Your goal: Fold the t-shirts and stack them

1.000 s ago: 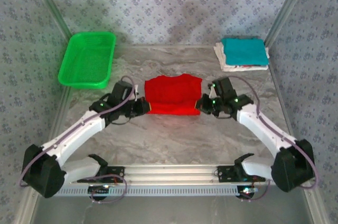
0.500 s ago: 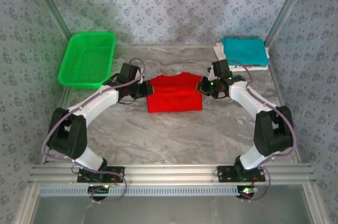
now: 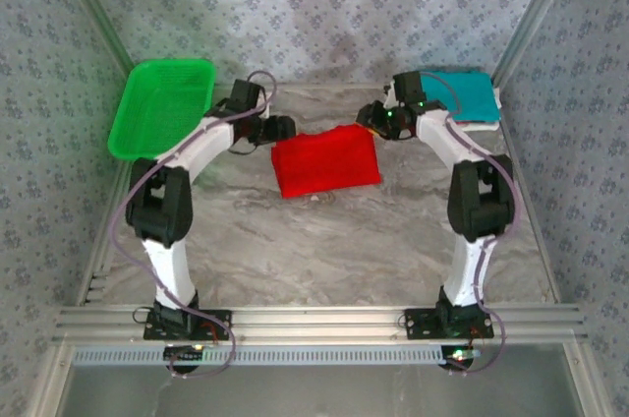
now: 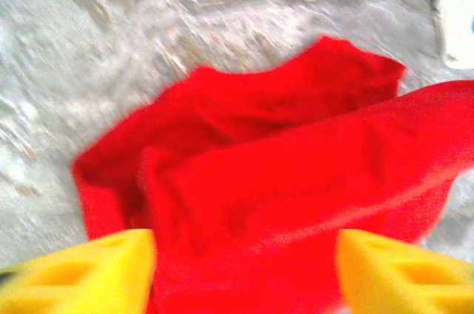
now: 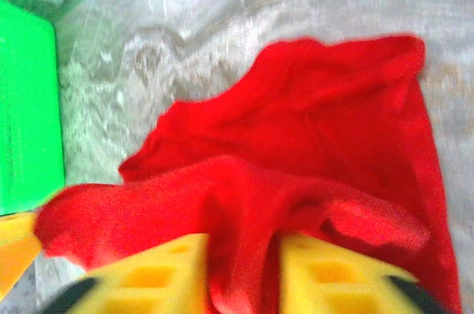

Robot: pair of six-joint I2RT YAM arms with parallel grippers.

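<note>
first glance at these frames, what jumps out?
The bright red t-shirt in the middle of the table grabs the eye first. The left gripper and right gripper flank its far edge, and red cloth is bunched between the right one's fingers. Next come the green mesh basket in the far-left corner and the folded teal t-shirt at far right.

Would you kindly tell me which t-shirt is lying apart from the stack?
The red t-shirt: it lies alone mid-table, while the teal t-shirt rests on the whitish t-shirt at the far right corner.
</note>
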